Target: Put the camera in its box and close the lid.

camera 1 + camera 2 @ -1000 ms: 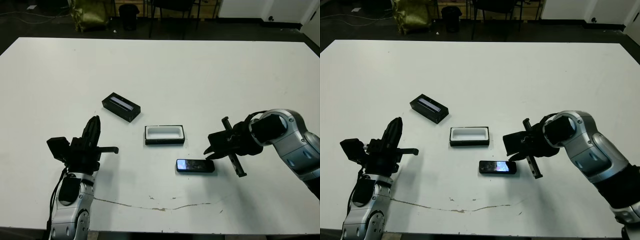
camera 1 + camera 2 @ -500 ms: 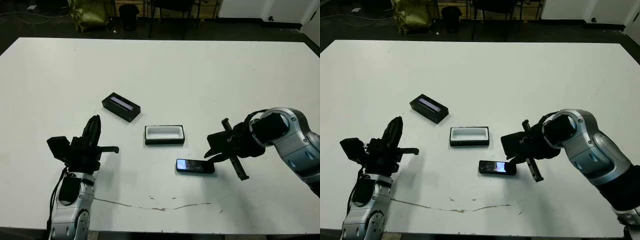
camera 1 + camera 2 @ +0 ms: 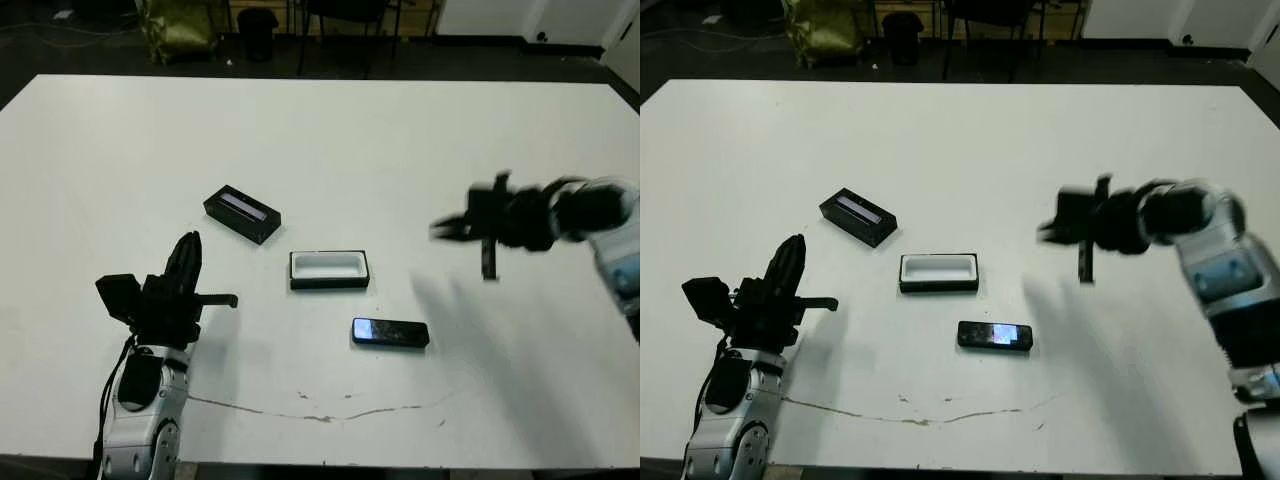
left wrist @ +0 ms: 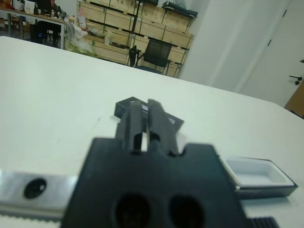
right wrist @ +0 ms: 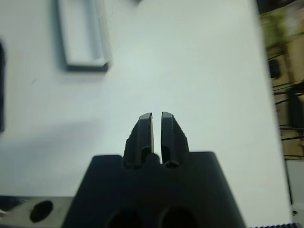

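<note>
While the camera [image 3: 390, 332] lies flat on the tabletop [image 3: 400, 140] just in front of the box [image 3: 329, 270], both empty claws pinched together, it looks light, rigid, slippery: grip across long edges.

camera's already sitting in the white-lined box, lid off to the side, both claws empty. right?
Not quite. The slim glossy black camera lies on the white table, in front of the empty white-lined black box, as the left eye view shows. The rest holds: the black lid with the grey strip is off to the side, and both claws hold nothing.
</note>
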Motion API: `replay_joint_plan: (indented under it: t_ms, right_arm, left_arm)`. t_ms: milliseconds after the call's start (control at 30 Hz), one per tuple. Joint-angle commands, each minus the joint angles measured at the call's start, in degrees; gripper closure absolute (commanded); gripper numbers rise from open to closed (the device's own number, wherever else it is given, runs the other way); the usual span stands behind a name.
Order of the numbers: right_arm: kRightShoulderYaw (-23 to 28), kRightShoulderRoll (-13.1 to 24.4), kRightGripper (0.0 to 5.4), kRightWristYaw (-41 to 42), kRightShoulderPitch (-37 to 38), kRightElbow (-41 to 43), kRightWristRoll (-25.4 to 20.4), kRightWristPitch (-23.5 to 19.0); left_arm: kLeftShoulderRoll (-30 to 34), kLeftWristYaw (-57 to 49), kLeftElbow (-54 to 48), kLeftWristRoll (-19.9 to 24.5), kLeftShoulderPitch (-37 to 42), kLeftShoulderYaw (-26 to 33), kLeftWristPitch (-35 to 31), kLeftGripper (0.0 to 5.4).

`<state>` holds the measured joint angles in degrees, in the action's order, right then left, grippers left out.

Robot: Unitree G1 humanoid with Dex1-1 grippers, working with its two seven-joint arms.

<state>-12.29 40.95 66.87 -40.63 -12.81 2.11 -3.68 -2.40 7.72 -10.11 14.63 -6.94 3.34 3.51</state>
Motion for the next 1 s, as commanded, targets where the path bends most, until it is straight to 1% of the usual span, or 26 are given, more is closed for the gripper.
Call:
replay_joint_plan:
  t_ms: [33, 133, 200, 233, 300, 333, 400, 433, 533, 600, 667, 700, 833, 933, 1000]
  right_arm:
    - [2.46, 0.61, 5.38, 0.43, -1.51, -0.08, -2.51, -2.4]
    - [6.67, -0.64, 5.38, 3.42, -2.92, -1.54, -10.0, -3.81]
    - [8.78, -1.04, 5.38, 4.19, -3.06, -1.22, -13.71, -3.85]
    - [9.39, -1.06, 5.38, 4.86, -2.88, -0.7, -15.51, -5.05]
    - [8.93, -0.19, 5.38, 6.88, -2.28, 0.98, -18.16, -10.48]
    - [8.53, 0.35, 5.38, 7.29, -1.64, 2.2, -18.73, -12.59]
    - [7.29, 2.32, 5.38, 5.74, 1.28, 7.41, -16.81, -14.84]
    - [6.44, 3.42, 5.38, 4.86, 3.14, 10.48, -14.99, -14.3]
    - [4.56, 5.44, 5.23, 3.98, 7.8, 17.09, -11.24, -9.92]
    - [3.84, 6.49, 4.93, 4.46, 10.09, 20.4, -10.46, -9.22]
    - [3.5, 7.59, 4.48, 4.79, 13.1, 24.13, -10.1, -8.11]
    - [3.51, 8.09, 4.28, 4.69, 14.51, 25.9, -10.15, -8.28]
    - [3.87, 10.15, 3.38, 4.39, 17.93, 31.47, -10.83, -12.43]
    - [3.45, 12.31, 2.7, 3.94, 18.83, 35.94, -10.12, -17.08]
    - [3.63, 12.53, 2.25, 3.67, 19.28, 37.23, -11.06, -19.54]
  left_arm:
    - [0.33, 0.57, 1.7, -0.04, -0.21, 0.27, 0.77, 5.4]
    - [0.39, 0.05, 1.49, -0.58, -0.34, 0.17, 0.44, 5.4]
    - [0.17, -0.18, 1.11, -0.43, -0.51, 0.13, 0.11, 5.4]
    - [-0.01, -0.45, 0.71, -0.19, -0.62, 0.12, -0.5, 5.4]
    - [-0.07, -0.46, 0.67, -0.03, -0.66, 0.09, -0.63, 5.4]
    - [-0.01, -0.35, 0.8, -0.12, -0.64, 0.06, -0.36, 5.4]
    - [0.1, 0.15, 1.36, 0.2, -0.52, 0.17, 0.17, 5.4]
    - [0.12, 0.09, 1.24, 0.24, -0.58, 0.19, -0.01, 5.4]
    - [0.18, -0.29, 0.69, -0.01, -0.75, 0.12, -0.53, 5.4]
    - [0.18, -0.26, 0.77, -0.05, -0.71, 0.13, -0.34, 5.4]
    - [0.28, -0.54, 0.28, -0.18, -0.82, 0.05, -1.06, 5.4]
    - [0.36, -0.44, 0.21, -0.14, -0.81, 0.02, -1.13, 5.4]
    - [0.35, 0.27, 0.8, 0.37, -0.65, 0.13, -0.54, 5.4]
    - [0.21, -0.47, 0.17, 0.03, -0.79, 0.03, -1.4, 5.4]
    - [0.34, -0.27, 0.39, -0.03, -0.68, 0.02, -1.14, 5.4]
